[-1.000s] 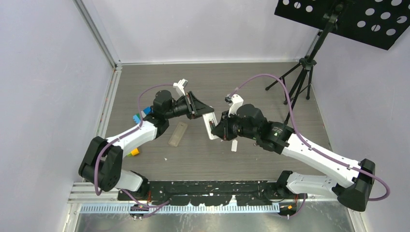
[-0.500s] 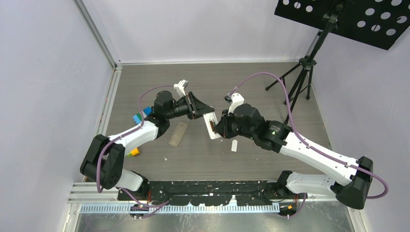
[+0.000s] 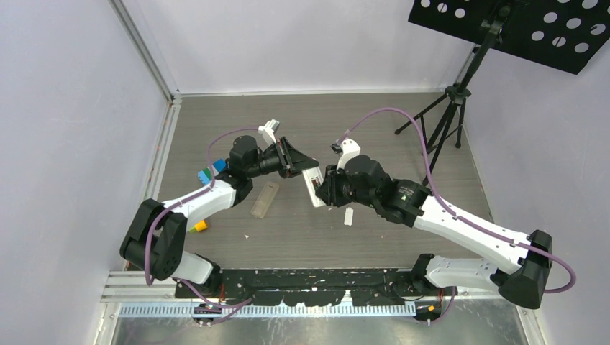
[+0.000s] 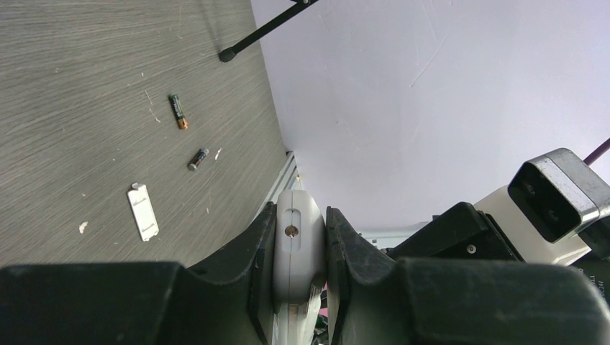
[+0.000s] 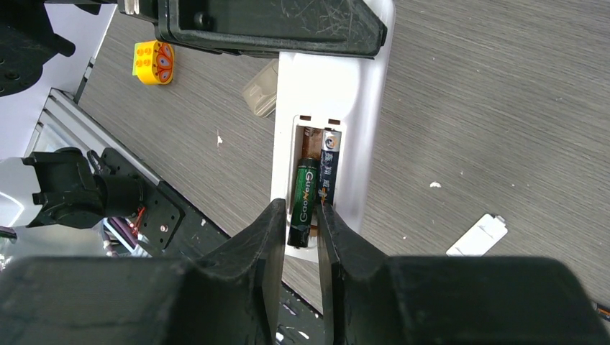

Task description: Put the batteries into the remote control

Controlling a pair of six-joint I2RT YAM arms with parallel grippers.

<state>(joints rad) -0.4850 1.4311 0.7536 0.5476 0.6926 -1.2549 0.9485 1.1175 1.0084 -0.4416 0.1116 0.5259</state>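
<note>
Down the green battery [image 5: 305,190], white lettering that looks like "GooNeng", running lengthwise. On the dark battery [image 5: 328,167] beside it, print too small to read. Seated side by side in the dark recess of the remote control [image 5: 360,108], both parallel to its long axis.

Smooth white plastic slab, that remote, held up off the wood-grain table [image 3: 216,122] around its middle. Long axis from the far edge toward the near edge, open back turned to the right arm. Clamped hard at its far end by the left gripper [image 4: 299,219].

Right gripper [image 5: 301,210] straddling the green battery's near end, black fingers just beside it. Part open, not pinching.

Toward the right edge, two loose batteries [image 4: 178,112], slim cylinders. Near them, a flat white cover plate [image 4: 142,211]. Left of the remote, a translucent bar [image 3: 265,199] and a yellow block [image 5: 153,62].
</note>
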